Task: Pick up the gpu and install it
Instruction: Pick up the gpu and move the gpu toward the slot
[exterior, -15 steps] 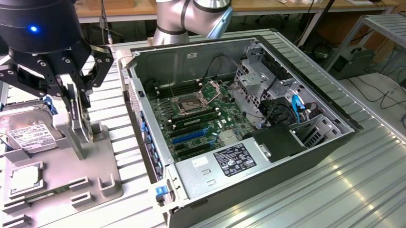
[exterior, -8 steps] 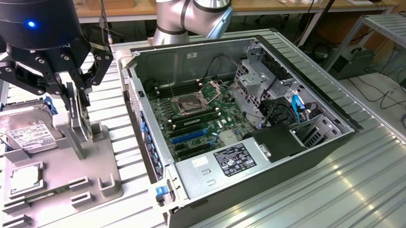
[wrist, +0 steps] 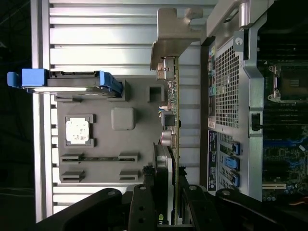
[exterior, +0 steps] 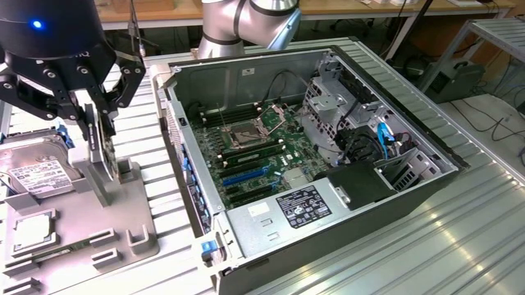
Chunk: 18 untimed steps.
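The gpu is a thin dark card seen edge-on, with its silver bracket at the far end. My gripper is shut on it, one black finger on each flat face. In the exterior view the gripper hangs at the left, over the grey holder tray. The gpu stands upright there, its lower edge at the tray's raised slot post. Whether it still sits in the slot, I cannot tell. The open computer case lies to the exterior view's right.
On the tray are a hard drive with blue rails, a processor chip and a memory stick. Inside the case the motherboard shows blue card slots, a processor socket and a drive cage. The arm's base stands behind the case.
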Available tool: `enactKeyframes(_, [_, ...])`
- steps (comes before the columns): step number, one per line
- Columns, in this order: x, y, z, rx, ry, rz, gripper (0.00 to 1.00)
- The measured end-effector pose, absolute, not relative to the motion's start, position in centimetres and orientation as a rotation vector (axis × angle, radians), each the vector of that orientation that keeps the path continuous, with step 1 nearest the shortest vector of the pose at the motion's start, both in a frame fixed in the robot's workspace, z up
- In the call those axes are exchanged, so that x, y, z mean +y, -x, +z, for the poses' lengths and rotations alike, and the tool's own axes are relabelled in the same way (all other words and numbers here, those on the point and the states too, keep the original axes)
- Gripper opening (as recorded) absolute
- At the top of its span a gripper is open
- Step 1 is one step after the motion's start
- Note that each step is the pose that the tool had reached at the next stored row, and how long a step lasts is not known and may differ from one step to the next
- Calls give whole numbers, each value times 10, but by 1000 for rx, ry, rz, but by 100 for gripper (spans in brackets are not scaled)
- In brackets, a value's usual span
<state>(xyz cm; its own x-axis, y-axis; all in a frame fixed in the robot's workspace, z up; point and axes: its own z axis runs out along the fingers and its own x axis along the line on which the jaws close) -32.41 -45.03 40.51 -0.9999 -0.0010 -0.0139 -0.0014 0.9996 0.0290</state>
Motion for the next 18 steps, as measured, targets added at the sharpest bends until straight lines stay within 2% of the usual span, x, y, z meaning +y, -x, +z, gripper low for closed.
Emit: enactKeyframes(18, [-451,324,416,3128,2,20,28])
